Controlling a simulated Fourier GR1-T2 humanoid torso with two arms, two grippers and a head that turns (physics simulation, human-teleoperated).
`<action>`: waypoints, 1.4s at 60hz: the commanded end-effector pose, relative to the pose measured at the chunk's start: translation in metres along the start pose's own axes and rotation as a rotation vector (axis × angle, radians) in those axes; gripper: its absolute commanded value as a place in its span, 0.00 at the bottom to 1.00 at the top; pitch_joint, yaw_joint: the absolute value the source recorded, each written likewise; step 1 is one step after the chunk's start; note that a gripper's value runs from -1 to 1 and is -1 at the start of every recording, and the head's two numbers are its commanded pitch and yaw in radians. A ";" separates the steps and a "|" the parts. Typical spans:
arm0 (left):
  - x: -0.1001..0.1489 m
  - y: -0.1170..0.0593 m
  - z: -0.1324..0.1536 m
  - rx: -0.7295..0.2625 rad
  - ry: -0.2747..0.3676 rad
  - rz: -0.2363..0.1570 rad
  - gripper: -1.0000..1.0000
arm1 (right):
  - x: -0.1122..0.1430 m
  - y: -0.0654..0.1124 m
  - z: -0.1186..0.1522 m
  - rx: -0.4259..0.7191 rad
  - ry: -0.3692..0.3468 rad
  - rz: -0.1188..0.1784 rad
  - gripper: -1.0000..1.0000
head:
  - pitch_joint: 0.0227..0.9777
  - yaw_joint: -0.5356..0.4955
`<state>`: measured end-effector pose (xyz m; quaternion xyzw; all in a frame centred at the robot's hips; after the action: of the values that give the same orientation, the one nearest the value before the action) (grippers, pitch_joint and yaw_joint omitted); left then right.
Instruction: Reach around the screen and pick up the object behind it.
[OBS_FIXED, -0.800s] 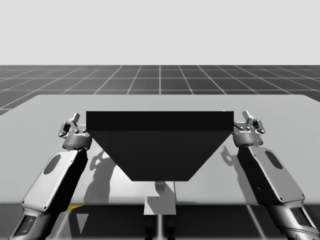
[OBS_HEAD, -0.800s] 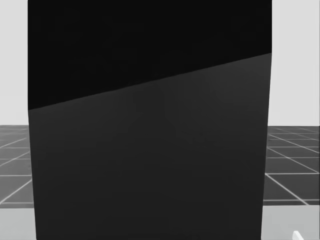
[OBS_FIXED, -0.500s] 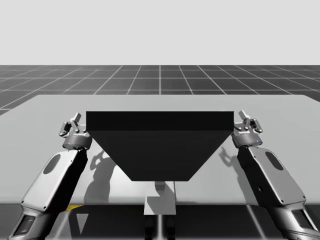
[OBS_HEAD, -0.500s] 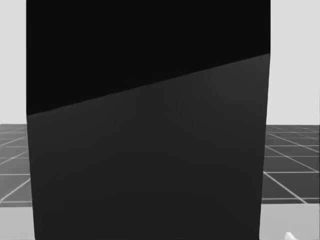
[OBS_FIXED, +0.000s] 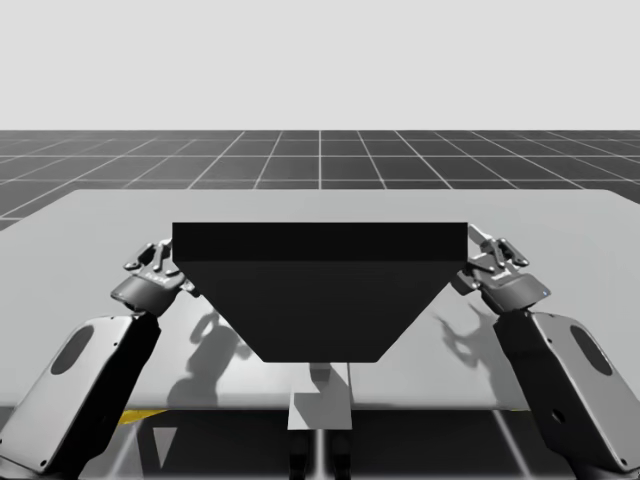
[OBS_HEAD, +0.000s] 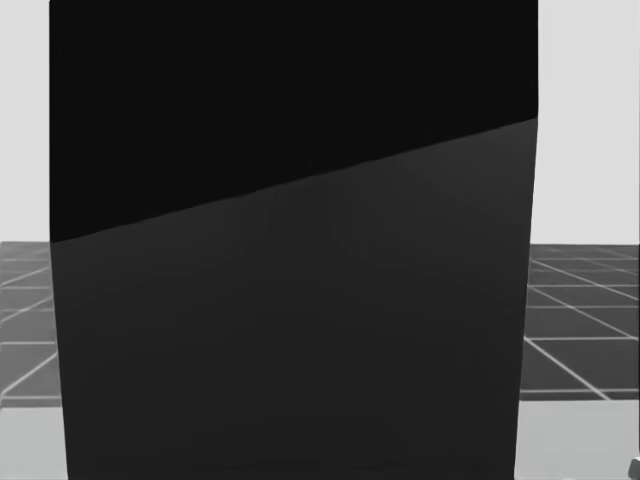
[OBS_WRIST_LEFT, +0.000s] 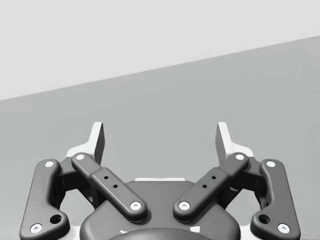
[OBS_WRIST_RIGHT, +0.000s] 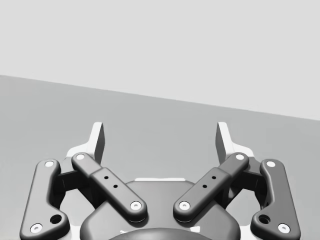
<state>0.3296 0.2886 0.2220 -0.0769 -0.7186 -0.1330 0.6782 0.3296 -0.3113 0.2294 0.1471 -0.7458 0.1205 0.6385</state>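
High view first: where do my grippers sit?
– Left gripper (OBS_FIXED: 150, 258) is just beside the screen's (OBS_FIXED: 320, 290) left end and right gripper (OBS_FIXED: 490, 250) is beside its right end. Both have fingers spread on nothing (the wrist views show bare table (OBS_WRIST_LEFT: 260, 90) ahead).
– And the object?
– Hidden behind the screen. I can't tell which end is nearer.
– So?
– Swing one arm wide round an end without clipping the edge. Close only once the wrist view finds the object.
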 end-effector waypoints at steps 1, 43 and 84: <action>0.005 -0.010 0.021 -0.170 0.048 0.002 0.00 | 0.000 0.020 0.019 0.152 0.046 0.037 0.00 | 0.13 0.48; 0.000 -0.010 0.074 -0.539 0.172 -0.087 0.00 | -0.036 0.028 0.063 0.566 0.229 0.076 0.00 | 0.16 0.47; -0.011 -0.016 0.074 -0.555 0.183 -0.102 0.00 | -0.077 0.005 0.050 0.439 0.304 0.059 0.00 | 0.20 0.43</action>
<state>0.2555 0.2967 0.2072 -0.2117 -0.5931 -0.3618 0.6874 0.2788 -0.3175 0.1530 0.2423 -0.6001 0.3238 0.6902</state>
